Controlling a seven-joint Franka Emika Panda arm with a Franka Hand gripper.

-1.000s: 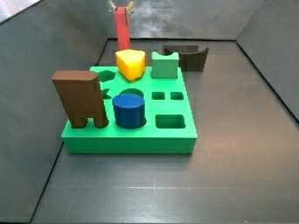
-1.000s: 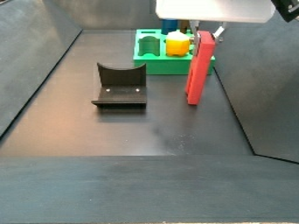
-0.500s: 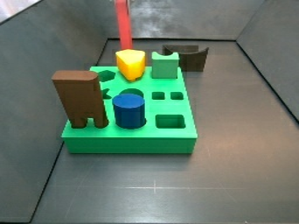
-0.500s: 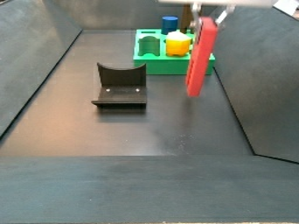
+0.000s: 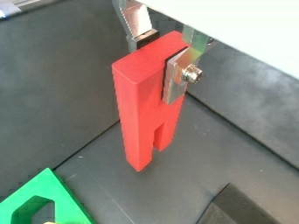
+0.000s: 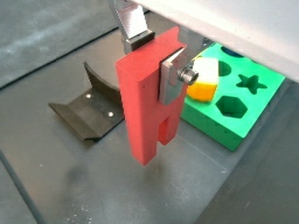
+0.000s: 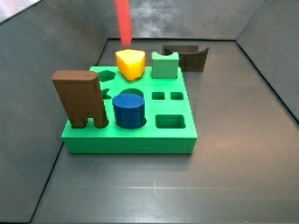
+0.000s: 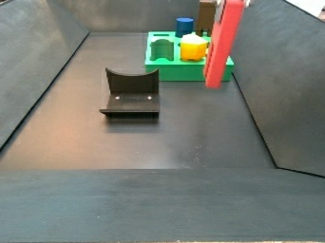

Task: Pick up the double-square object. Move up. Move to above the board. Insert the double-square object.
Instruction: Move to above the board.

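My gripper (image 5: 162, 54) is shut on the top of the double-square object (image 5: 146, 105), a tall red piece with two long legs. It hangs upright, clear of the dark floor. Both wrist views show the silver fingers (image 6: 173, 74) clamped on its upper end, and the piece itself (image 6: 149, 105). In both side views the piece (image 7: 122, 22) (image 8: 222, 43) reaches the top edge, and in one side view the gripper is above the frame. The green board (image 7: 146, 144) lies nearer the camera than the piece in that side view. It also shows in the wrist view (image 6: 239, 118) and the side view (image 8: 162, 47).
On the board stand a brown notched block (image 7: 77, 98), a blue cylinder (image 7: 128, 109), a yellow piece (image 7: 132, 63) and a green block (image 7: 166, 63). The dark fixture (image 8: 129, 92) stands on the floor beside the board. Grey walls enclose the floor.
The gripper has risen with the red piece. The piece's lower end is higher above the floor, and the gripper has left the top of one side view.
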